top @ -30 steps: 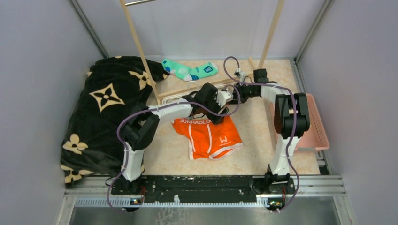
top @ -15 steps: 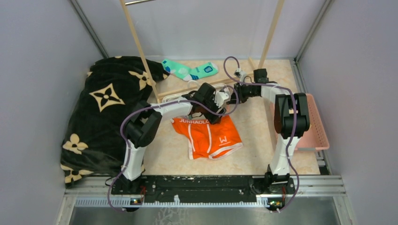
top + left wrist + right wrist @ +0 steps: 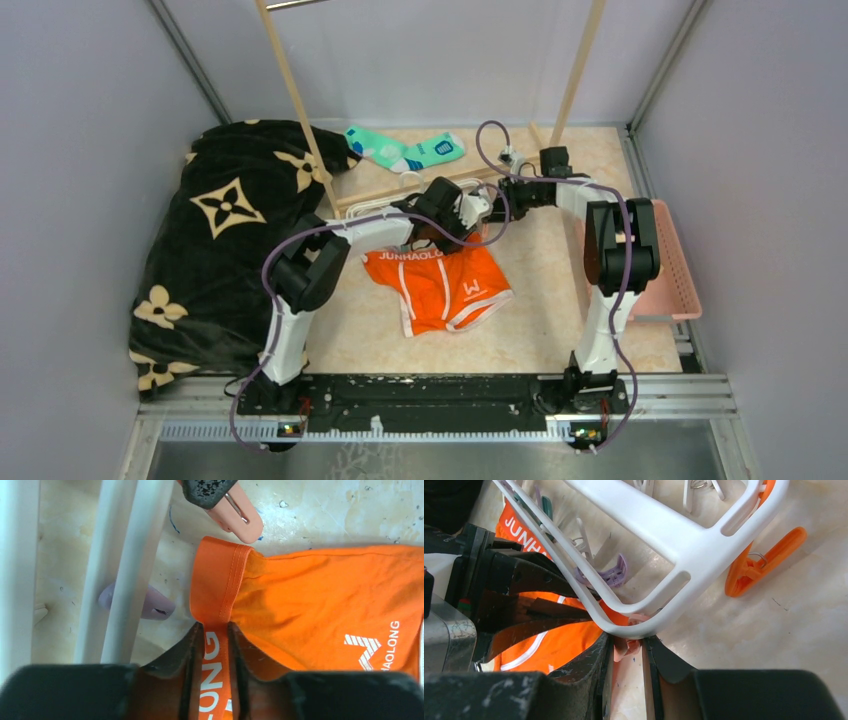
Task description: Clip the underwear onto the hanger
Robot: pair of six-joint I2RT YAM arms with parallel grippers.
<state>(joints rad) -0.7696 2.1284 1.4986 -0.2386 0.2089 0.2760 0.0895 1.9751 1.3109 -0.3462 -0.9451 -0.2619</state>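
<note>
The orange underwear (image 3: 445, 285) lies on the table, and my left gripper (image 3: 452, 222) is over its waistband. In the left wrist view that gripper (image 3: 215, 630) is shut on the lettered waistband of the underwear (image 3: 320, 595), whose folded end sticks out past the fingertips. The white hanger (image 3: 385, 207) lies flat just behind it, and its bars (image 3: 132, 555) run down the left. My right gripper (image 3: 626, 642) sits under the corner of the hanger (image 3: 684, 545), shut on a peach clip (image 3: 624, 647). That clip (image 3: 240, 517) points toward the waistband end without touching it.
A black blanket with gold flowers (image 3: 230, 230) fills the left side. A teal sock (image 3: 405, 150) lies at the back, and a pink basket (image 3: 672, 260) stands on the right. Wooden rack posts (image 3: 300, 110) rise behind the hanger. An orange clip (image 3: 764, 560) and a purple clip (image 3: 611, 575) hang from the frame.
My left gripper has closed on the waistband, and the underwear has shifted slightly back toward the hanger. The right arm has not moved.
</note>
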